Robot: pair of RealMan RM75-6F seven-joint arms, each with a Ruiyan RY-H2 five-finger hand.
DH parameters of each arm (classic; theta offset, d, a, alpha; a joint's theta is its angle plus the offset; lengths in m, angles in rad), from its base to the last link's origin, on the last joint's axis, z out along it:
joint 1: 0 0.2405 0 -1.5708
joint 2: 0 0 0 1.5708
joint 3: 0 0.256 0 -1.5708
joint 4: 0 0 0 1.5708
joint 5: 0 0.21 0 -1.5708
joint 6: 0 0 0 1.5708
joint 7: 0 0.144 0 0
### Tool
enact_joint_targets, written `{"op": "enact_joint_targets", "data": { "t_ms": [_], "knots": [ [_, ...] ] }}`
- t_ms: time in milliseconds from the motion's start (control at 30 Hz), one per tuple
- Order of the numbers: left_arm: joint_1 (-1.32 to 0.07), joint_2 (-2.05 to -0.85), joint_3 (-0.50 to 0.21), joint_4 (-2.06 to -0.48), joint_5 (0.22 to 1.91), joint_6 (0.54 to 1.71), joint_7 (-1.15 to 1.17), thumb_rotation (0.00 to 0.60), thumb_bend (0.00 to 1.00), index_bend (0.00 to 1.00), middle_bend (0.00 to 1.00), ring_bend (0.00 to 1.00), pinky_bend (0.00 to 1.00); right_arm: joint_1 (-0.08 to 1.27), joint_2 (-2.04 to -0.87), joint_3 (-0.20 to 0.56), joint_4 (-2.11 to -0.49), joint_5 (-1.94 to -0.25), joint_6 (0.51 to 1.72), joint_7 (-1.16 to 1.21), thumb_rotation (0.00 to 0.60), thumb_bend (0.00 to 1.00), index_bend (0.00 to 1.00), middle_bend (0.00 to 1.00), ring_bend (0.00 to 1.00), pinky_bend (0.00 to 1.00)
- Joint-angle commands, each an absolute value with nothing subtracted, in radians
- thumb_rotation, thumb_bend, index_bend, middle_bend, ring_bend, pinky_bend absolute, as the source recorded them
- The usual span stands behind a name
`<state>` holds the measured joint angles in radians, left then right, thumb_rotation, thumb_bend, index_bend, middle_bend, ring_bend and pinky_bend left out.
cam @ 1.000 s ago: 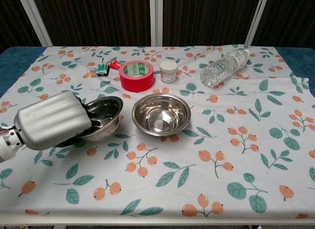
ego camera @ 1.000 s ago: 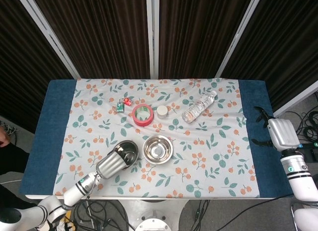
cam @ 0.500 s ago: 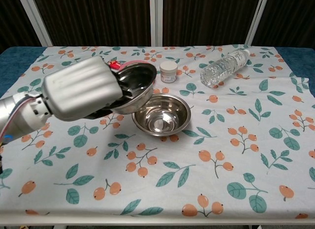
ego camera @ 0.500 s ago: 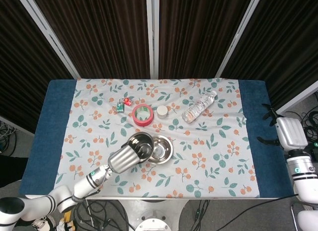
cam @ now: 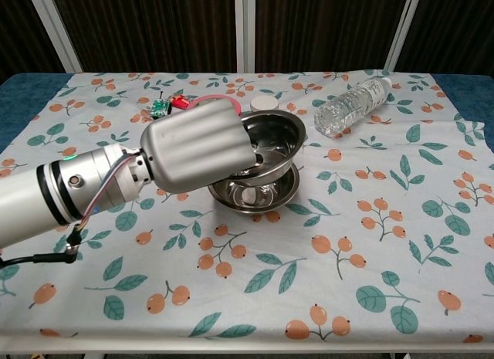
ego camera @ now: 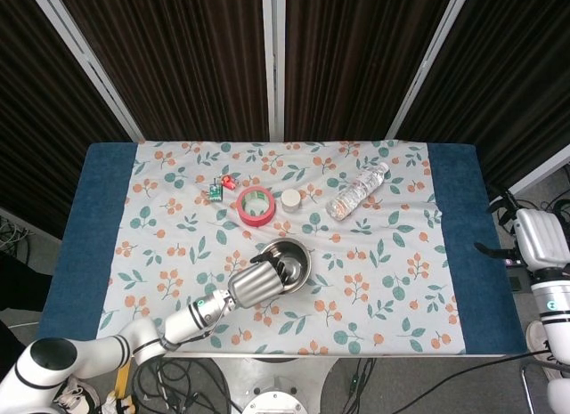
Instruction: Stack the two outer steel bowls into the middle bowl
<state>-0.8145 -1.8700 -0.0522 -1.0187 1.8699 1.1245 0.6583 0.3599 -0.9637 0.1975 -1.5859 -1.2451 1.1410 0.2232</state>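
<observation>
My left hand grips a steel bowl by its near rim and holds it tilted just above the middle steel bowl. The held bowl overlaps the middle one, and in the head view the two are hard to tell apart. Whether they touch I cannot tell. My right hand hangs beyond the table's right edge, holding nothing, with its dark fingers apart; the chest view does not show it.
Behind the bowls stand a red tape roll, a white jar and a lying water bottle. Small green and red items lie at the back left. The floral cloth covers the table.
My left hand lifted the bowl from the cloth at the left and carried it right, over the middle bowl. My right hand drifted further right, away from the table.
</observation>
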Motion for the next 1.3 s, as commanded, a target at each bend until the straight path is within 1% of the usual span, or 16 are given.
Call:
{"op": "enact_joint_targets", "data": {
  "t_ms": [33,100,133,200,300,367,533,700,767,833,867,933,1000,1067,1167,1300],
  "knots": [
    [-0.825,-1.885,-0.05,-0.992,1.866,1.129,0.653,0.6,0.34,0.68,0.69,0.68,0.75,0.355,-0.962,0.198,-1.571,-1.252,1.138,0.244,0.6,0.04,0.12,0.39,0.46,0.55],
    [-0.831,-1.882,-0.036,-0.98,1.877,1.133,0.649,0.6,0.3,0.65,0.67,0.66,0.75,0.354,-0.963,0.198,-1.563,-1.255,1.137,0.255,0.6,0.04,0.12,0.39,0.46,0.55],
    [-0.834,-1.88,-0.031,-0.974,1.881,1.135,0.648,0.6,0.27,0.62,0.65,0.65,0.75,0.353,-0.963,0.199,-1.561,-1.257,1.137,0.258,0.6,0.04,0.12,0.39,0.46,0.55],
    [-0.834,-1.873,-0.024,-0.973,1.87,1.118,0.648,0.6,0.23,0.5,0.59,0.61,0.73,0.352,-0.963,0.199,-1.558,-1.26,1.136,0.265,0.6,0.04,0.12,0.39,0.46,0.55],
    [-0.836,-1.85,-0.022,-1.002,1.855,1.101,0.652,0.6,0.17,0.38,0.48,0.54,0.7,0.351,-0.962,0.199,-1.559,-1.263,1.137,0.268,0.6,0.04,0.12,0.39,0.46,0.55],
    [-0.834,-1.83,-0.022,-1.025,1.851,1.104,0.66,0.6,0.15,0.36,0.46,0.53,0.69,0.349,-0.961,0.2,-1.56,-1.264,1.138,0.267,0.6,0.04,0.12,0.39,0.46,0.55],
    [-0.806,-1.742,-0.044,-1.128,1.817,1.134,0.724,0.6,0.14,0.36,0.45,0.53,0.69,0.344,-0.958,0.2,-1.568,-1.264,1.145,0.258,0.6,0.05,0.12,0.39,0.46,0.55],
    [-0.722,-1.623,-0.057,-1.26,1.734,1.164,0.83,0.6,0.14,0.36,0.45,0.51,0.67,0.339,-0.961,0.196,-1.579,-1.268,1.15,0.245,0.6,0.05,0.12,0.39,0.46,0.55],
    [-0.668,-1.591,-0.059,-1.301,1.687,1.204,0.824,0.6,0.13,0.36,0.44,0.51,0.65,0.332,-0.968,0.189,-1.585,-1.282,1.163,0.241,0.6,0.05,0.12,0.39,0.46,0.55],
    [-0.613,-1.573,-0.064,-1.337,1.626,1.243,0.765,0.6,0.12,0.35,0.41,0.46,0.61,0.323,-0.981,0.178,-1.584,-1.303,1.184,0.229,0.6,0.04,0.12,0.39,0.46,0.53],
    [-0.574,-1.562,-0.068,-1.365,1.578,1.266,0.697,0.6,0.11,0.34,0.37,0.41,0.57,0.314,-0.996,0.169,-1.575,-1.319,1.207,0.205,0.6,0.04,0.12,0.38,0.44,0.51],
    [-0.515,-1.545,-0.069,-1.404,1.512,1.297,0.572,0.6,0.09,0.29,0.28,0.29,0.45,0.298,-1.03,0.151,-1.552,-1.342,1.252,0.138,0.6,0.04,0.12,0.32,0.35,0.42],
    [-0.456,-1.52,-0.063,-1.422,1.459,1.328,0.45,0.6,0.06,0.24,0.21,0.19,0.33,0.276,-1.077,0.13,-1.521,-1.366,1.307,0.053,0.6,0.04,0.12,0.24,0.19,0.29],
    [-0.406,-1.497,-0.052,-1.419,1.43,1.358,0.374,0.6,0.04,0.22,0.18,0.16,0.28,0.253,-1.118,0.109,-1.5,-1.382,1.346,-0.005,0.6,0.04,0.12,0.16,0.04,0.15],
    [-0.345,-1.472,-0.029,-1.398,1.424,1.406,0.296,0.6,0.02,0.21,0.18,0.15,0.26,0.225,-1.163,0.084,-1.473,-1.409,1.391,-0.048,0.6,0.04,0.12,0.11,0.0,0.08],
    [-0.284,-1.455,0.0,-1.359,1.445,1.468,0.235,0.6,0.02,0.22,0.18,0.15,0.25,0.202,-1.215,0.068,-1.431,-1.437,1.43,-0.068,0.6,0.04,0.12,0.08,0.0,0.04]
  ]
}}
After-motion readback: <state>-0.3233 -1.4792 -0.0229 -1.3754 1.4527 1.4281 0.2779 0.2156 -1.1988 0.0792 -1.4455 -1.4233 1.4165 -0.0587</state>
